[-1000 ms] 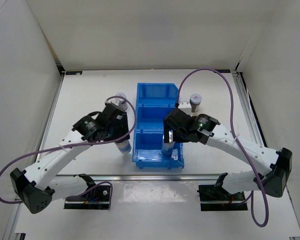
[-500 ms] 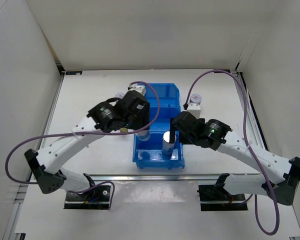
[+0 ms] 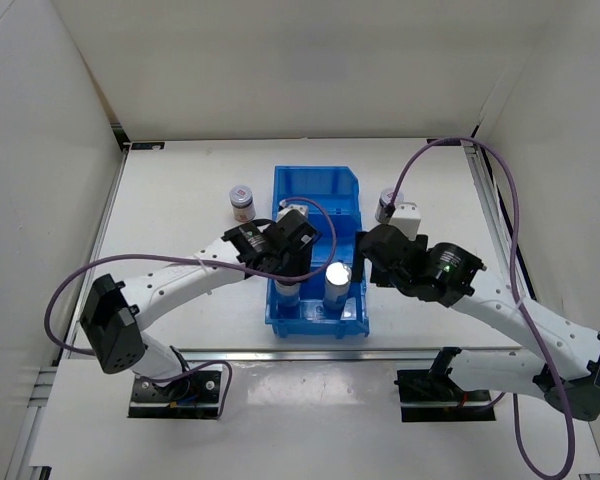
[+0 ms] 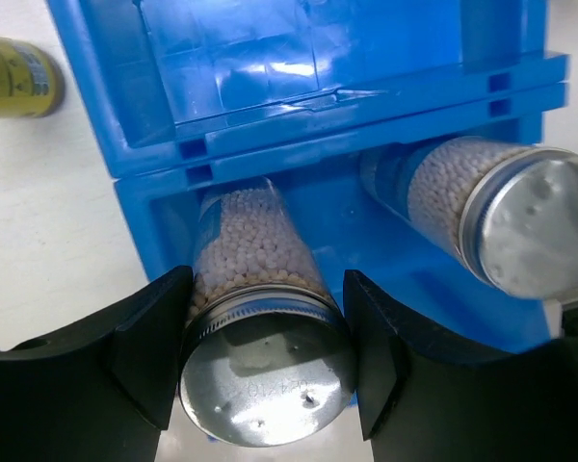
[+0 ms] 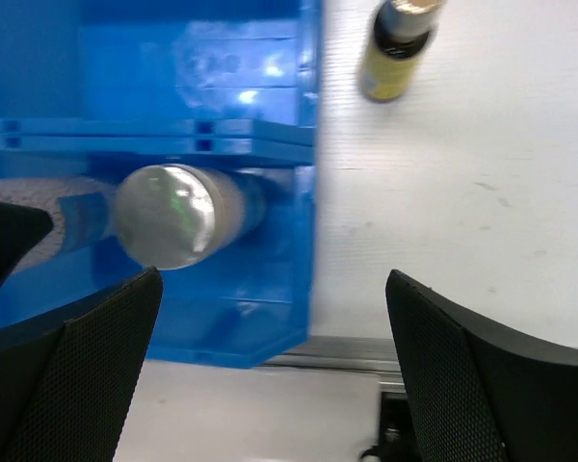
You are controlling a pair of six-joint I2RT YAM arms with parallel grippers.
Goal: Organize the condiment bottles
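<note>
Bottle (image 4: 255, 241), silver-topped, in near compartment of bin (image 3: 315, 178), clamped by left gripper (image 4: 265, 346). Long axis roughly upright, directly under that gripper. Just beside second bottle (image 4: 520, 226). Right gripper (image 5: 270, 327) spread wide, empty, right of bin over worktop (image 3: 180, 180).

Got a three-compartment bin (image 3: 317, 185) in the middle of the table (image 3: 180, 170), running near to far. Down in the nearest compartment, two shakers side by side, not touching: left shaker (image 4: 260, 279) and right shaker (image 3: 337, 273). Over on the table left of the bin, level with its far compartment, a small jar (image 3: 242, 203). Right of the bin, apart from it, a small bottle (image 5: 397, 48).
</note>
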